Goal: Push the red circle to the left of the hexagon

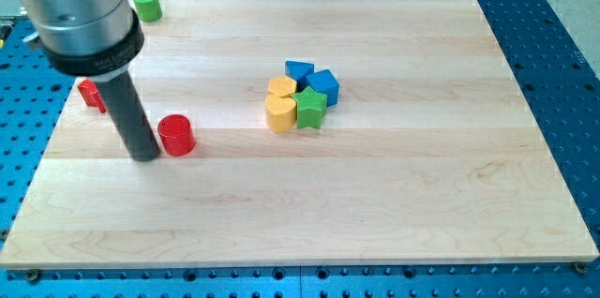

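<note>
The red circle (176, 136) lies on the wooden board (394, 195) at the view's left, below mid-height. My tip (144, 156) stands just to its left, touching or nearly touching its left side. The yellow hexagon (281, 86) sits near the board's middle, in a tight cluster. It lies well to the right of the red circle and a little higher in the view.
The cluster also holds a yellow block (278, 112), a green block (310, 108) and two blue blocks (299, 71) (323, 85). A second red block (91, 94) is partly hidden behind my rod at the left edge. A green circle (145, 5) sits at the top left corner.
</note>
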`<state>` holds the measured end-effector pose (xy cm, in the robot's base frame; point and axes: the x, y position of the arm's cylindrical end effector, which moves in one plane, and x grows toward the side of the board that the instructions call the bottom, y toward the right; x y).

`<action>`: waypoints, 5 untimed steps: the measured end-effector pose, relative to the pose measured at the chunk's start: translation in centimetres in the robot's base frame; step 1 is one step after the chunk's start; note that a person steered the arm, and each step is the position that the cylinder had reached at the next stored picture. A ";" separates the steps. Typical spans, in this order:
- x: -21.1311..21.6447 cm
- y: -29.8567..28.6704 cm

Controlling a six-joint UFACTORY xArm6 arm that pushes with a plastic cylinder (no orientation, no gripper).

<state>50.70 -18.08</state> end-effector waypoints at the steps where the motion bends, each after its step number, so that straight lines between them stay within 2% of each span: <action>1: 0.1 3.6; 2: -3.3 5.1; 3: -0.4 -1.2; 4: -4.8 0.6; 5: -7.4 5.3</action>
<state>43.32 -12.74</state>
